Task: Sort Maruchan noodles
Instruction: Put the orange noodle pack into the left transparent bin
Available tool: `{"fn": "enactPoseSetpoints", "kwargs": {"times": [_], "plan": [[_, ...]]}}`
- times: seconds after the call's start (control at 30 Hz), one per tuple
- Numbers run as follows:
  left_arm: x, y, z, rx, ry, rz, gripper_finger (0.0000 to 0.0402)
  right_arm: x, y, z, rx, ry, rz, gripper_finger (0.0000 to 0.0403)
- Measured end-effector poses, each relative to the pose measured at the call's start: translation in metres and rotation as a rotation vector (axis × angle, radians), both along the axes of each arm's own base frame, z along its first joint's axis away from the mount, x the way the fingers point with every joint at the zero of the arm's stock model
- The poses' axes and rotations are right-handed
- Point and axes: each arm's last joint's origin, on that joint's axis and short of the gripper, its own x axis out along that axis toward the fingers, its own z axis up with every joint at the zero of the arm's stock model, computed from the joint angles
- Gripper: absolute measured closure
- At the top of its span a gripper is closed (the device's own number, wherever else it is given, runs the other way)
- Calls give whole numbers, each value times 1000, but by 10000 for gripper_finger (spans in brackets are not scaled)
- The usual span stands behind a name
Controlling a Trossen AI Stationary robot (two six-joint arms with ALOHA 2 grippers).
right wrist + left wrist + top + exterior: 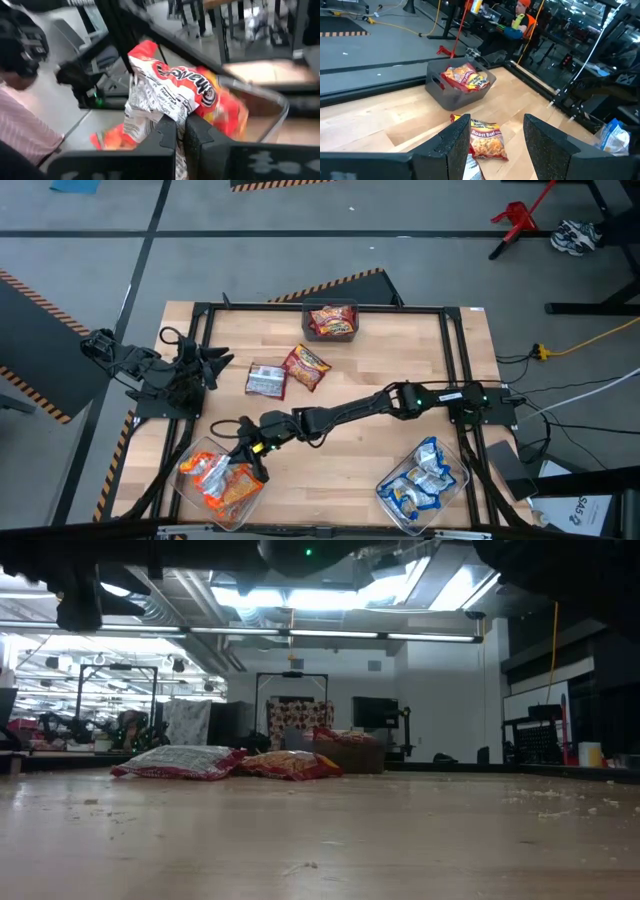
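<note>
My right gripper point(176, 131) reaches across the table to the clear bin point(196, 458) at the near left, which holds several orange packets point(222, 483). It is shut on an orange-and-silver noodle packet point(172, 92). My left gripper point(496, 142) is open and empty at the table's left side point(216, 363). A silver-and-red packet point(266, 380) and a red-orange packet point(306, 367) lie flat on the table in front of it. The red-orange packet also shows in the left wrist view point(486, 140). My right gripper pinches the packet's crumpled silver end point(161, 114) between its two shut fingers point(199, 134). The fingers slant down toward the table's near left corner. The packet sticks out past the fingertips over the bin; whether it touches the packets below, I cannot tell.
A grey bin point(331, 321) with red packets stands at the far edge and also shows in the left wrist view point(451, 94). A clear bin point(425, 480) with blue-and-white packets stands at the near right. A dark frame point(450, 340) runs around the table. A person shows beyond the table point(522, 15).
</note>
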Motion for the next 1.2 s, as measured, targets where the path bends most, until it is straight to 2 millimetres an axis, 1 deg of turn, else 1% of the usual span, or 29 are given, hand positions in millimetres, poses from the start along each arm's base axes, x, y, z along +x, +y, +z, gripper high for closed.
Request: {"fn": "enactPoseSetpoints", "kwargs": {"times": [0.07, 0.23, 0.33, 0.43, 0.63, 0.73, 0.8, 0.87, 0.97, 1.1, 1.2], "plan": [[0, 0, 0, 0, 0, 0, 225, 1, 1, -7, -3, 14, 2, 403], [0, 0, 0, 1, 1, 1, 225, 1, 1, -7, -34, -2, -10, 401], [0, 0, 0, 1, 0, 1, 225, 1, 1, -8, -68, -19, -12, 384], [0, 0, 0, 1, 0, 0, 225, 1, 2, -8, -90, -35, 24, 348], [0, 0, 0, 1, 0, 1, 225, 0, 2, -9, -95, -29, 45, 254], [0, 0, 0, 1, 0, 1, 225, 1, 2, -1, -97, -37, 44, 215], [0, 0, 0, 0, -1, 1, 225, 1, 1, 2, -133, -56, 29, 199], [0, 0, 0, -8, -5, 3, 225, 1, 1, 1, -188, -59, 23, 192], [0, 0, 0, -29, -21, 6, 225, 0, 5, 1, -240, -85, 46, 195], [1, -1, 2, -50, -36, -24, 225, -1, 6, 2, -242, -86, 49, 207], [2, -2, 3, -66, -44, -54, 225, -1, 5, 1, -259, -84, 21, 214]]}}
